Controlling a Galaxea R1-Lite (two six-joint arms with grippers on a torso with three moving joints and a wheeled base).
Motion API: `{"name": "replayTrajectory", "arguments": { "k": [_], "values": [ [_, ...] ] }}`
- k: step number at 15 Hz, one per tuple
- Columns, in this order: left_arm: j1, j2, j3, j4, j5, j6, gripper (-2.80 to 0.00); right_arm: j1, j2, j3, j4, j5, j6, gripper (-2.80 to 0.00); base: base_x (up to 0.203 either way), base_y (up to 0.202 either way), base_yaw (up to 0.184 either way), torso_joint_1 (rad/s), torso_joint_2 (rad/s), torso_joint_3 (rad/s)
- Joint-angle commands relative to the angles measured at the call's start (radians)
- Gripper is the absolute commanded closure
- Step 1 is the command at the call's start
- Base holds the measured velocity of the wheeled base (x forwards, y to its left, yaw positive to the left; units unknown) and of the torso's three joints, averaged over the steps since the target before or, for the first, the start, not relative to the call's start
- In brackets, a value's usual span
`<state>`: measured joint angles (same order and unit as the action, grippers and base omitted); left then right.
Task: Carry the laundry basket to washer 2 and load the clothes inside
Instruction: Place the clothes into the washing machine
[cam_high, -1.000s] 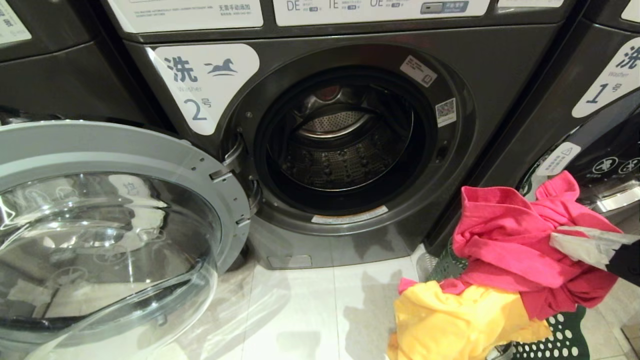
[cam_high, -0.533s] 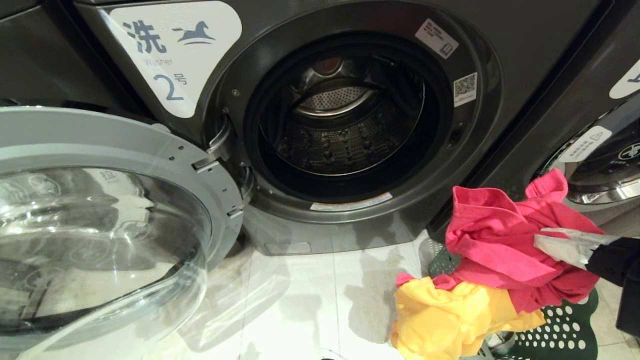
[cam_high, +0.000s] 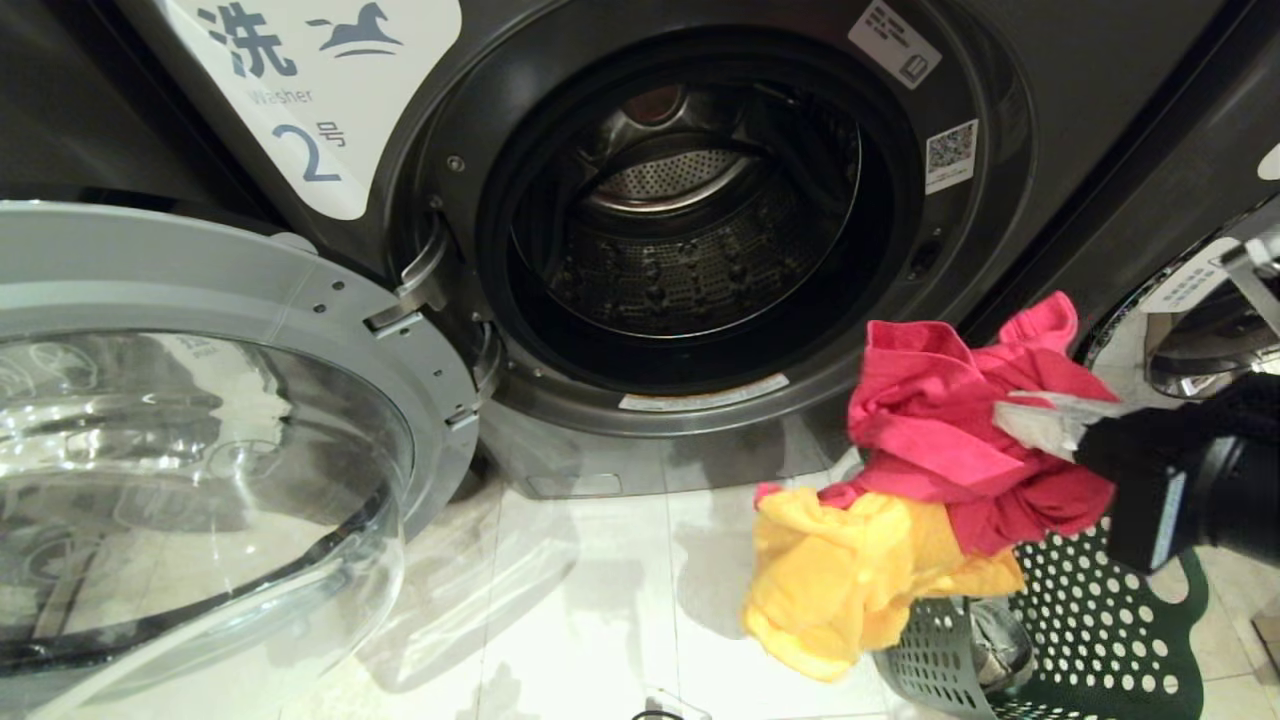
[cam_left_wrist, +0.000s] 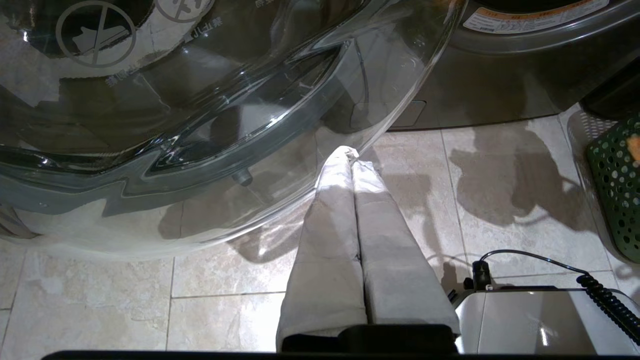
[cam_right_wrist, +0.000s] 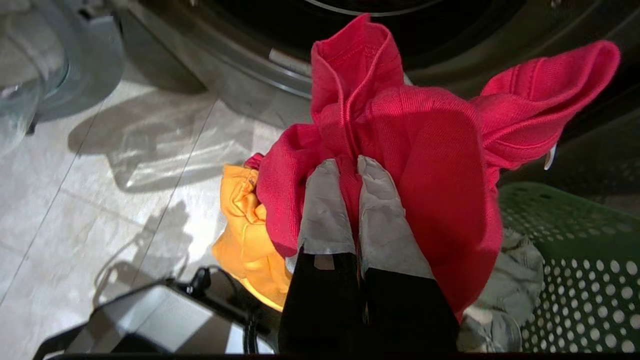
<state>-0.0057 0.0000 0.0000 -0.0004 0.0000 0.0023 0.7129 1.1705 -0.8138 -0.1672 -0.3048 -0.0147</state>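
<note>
Pink-red cloth garment (cam_high: 950, 420) is held bunched in the clenched fingers of the right gripper (cam_high: 1040, 425), lifted above the tall dark green perforated plastic laundry basket (cam_high: 1100, 640) and carried nearer the open drum of the dark grey front-load washer labelled "2" (cam_high: 690, 230) than a second ago, with the view itself tilted closer to the mouth. A bright yellow cloth garment (cam_high: 850, 580) is dragged up with it and hangs over the basket's rim, so two pieces may go in together or one may drop on the pale floor tiles (cam_high: 600, 600). A grey garment (cam_right_wrist: 505, 295) is left in the basket. The left gripper (cam_left_wrist: 350, 155) is kept pressed shut, empty, beside the open glass door (cam_high: 200, 450). The basket's far side is cut off by the right arm, and how the yellow piece is caught cannot be made out.
</note>
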Motion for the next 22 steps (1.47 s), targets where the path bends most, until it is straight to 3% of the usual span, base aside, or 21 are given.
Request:
{"name": "replayTrajectory", "arguments": {
  "k": [1, 5, 8, 14, 19, 22],
  "values": [
    [0.0, 0.002, 0.0, 0.0, 0.0, -0.001, 0.0, -0.004, 0.16, -0.008, -0.14, -0.01, -0.004, 0.0, 0.0, 0.0, 0.0, 0.0, 0.0, 0.0],
    [0.0, 0.002, 0.0, 0.0, 0.0, -0.001, 0.0, -0.006, 0.374, -0.039, -0.382, -0.02, -0.036, 0.0, 0.0, 0.0, 0.0, 0.0, 0.0, 0.0],
    [0.0, 0.002, 0.0, 0.0, 0.0, -0.002, 0.0, -0.02, 0.553, -0.135, -0.574, -0.076, -0.058, 0.0, 0.0, 0.0, 0.0, 0.0, 0.0, 0.0],
    [0.0, 0.0, 0.0, 0.0, 0.0, -0.002, 0.0, -0.068, 0.888, -0.412, -0.975, -0.099, -0.241, 0.0, 0.0, 0.0, 0.0, 0.0, 0.0, 0.0],
    [0.0, 0.002, 0.0, 0.0, 0.0, -0.002, 0.0, -0.104, 1.119, -0.802, -1.09, -0.1, -0.352, 0.0, 0.0, 0.0, 0.0, 0.0, 0.0, 0.0],
    [0.0, 0.001, 0.0, 0.0, 0.0, -0.002, 0.0, -0.115, 1.21, -0.934, -1.073, -0.093, -0.376, 0.0, 0.0, 0.0, 0.0, 0.0, 0.0, 0.0]
  ]
}}
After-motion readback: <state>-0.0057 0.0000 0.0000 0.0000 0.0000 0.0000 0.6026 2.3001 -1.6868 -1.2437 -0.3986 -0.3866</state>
